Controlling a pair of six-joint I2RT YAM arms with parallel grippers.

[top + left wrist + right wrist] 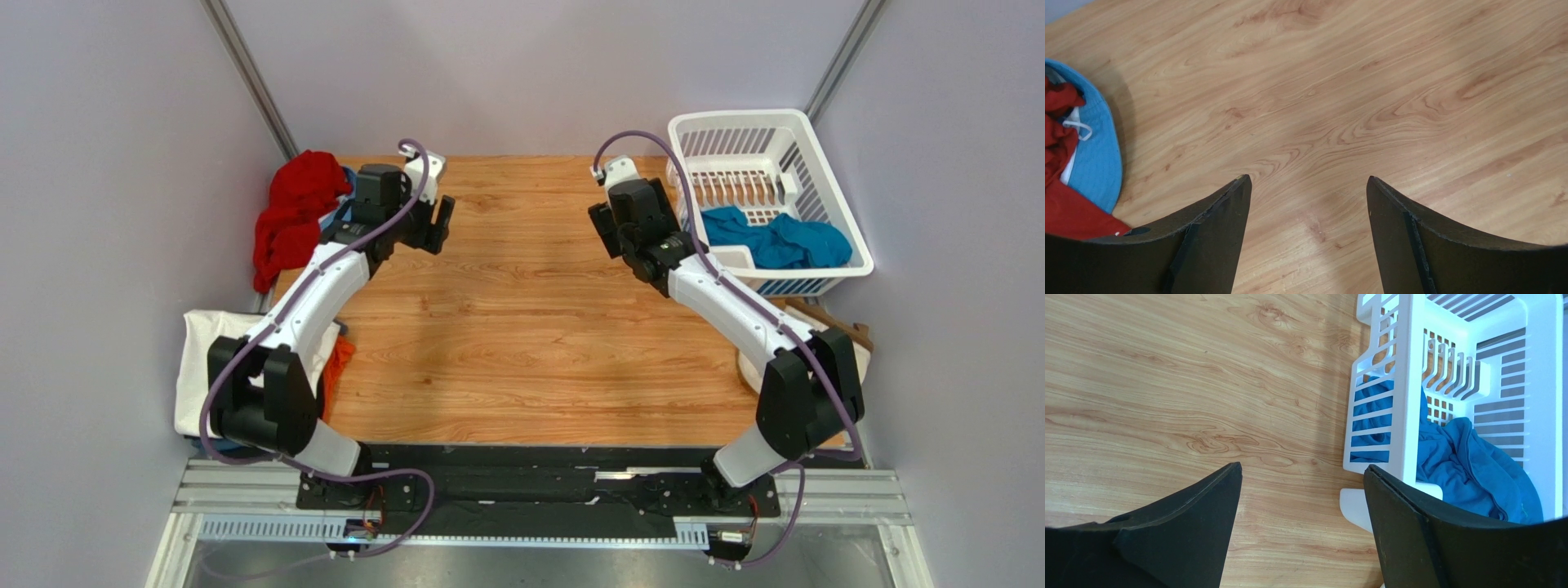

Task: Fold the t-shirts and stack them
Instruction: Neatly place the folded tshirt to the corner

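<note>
Judging by the views, little is done: no shirt is laid out on the table (528,331). The left gripper (1308,180) and right gripper (1303,468) are held spread, empty. A teal t-shirt (1468,459) is seen crumpled in the white basket (1407,386), a red garment (294,214) heaped far left; white cloth (215,349) at the left edge is perhaps folded.

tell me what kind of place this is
Likely a robot lab cell, not a home: left arm and right arm bolted at a wooden table, plain grey walls around it, a teal t-shirt staged in a white basket.
</note>
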